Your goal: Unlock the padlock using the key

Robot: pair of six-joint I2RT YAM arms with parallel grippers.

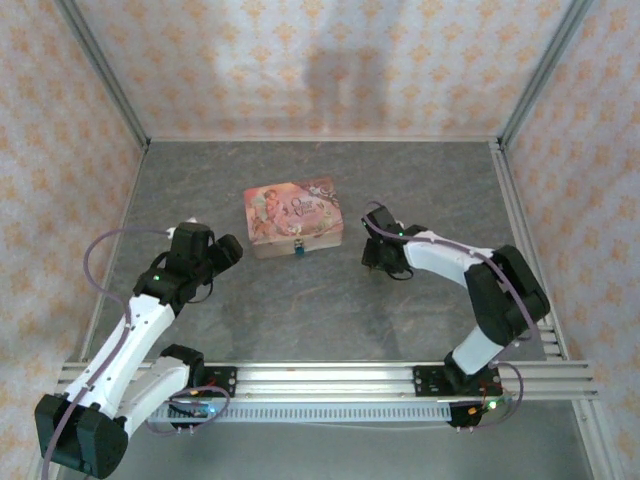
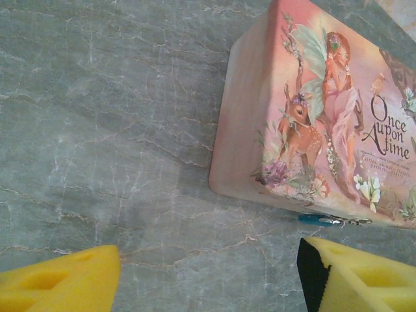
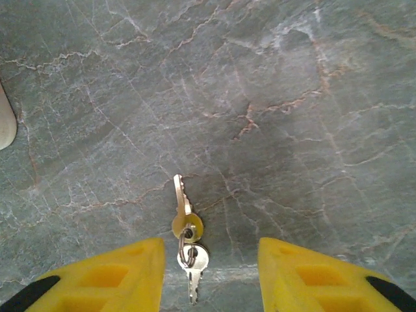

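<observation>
Silvery key point(image 3: 181, 203), blade toward right tool point(image 3: 209, 263)

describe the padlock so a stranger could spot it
Find the pink picture tin in the middle of the grey table. On its front wall, nearest the arms, sits the padlock: tiny and teal-blue against the pink.

Robot-lab test cell, dressed up to pass for a room. Walled on three sides by pale panels printed with orange floral motifs point(image 1: 330, 60), framed in bare silver aluminium-profile posts point(image 1: 100, 70). Floored with a grey marble-patterned tabletop point(image 1: 300, 310). Edged by a slotted aluminium rail point(image 1: 330, 378) bearing two cabled white-and-black robot arms point(image 1: 130, 330).
</observation>
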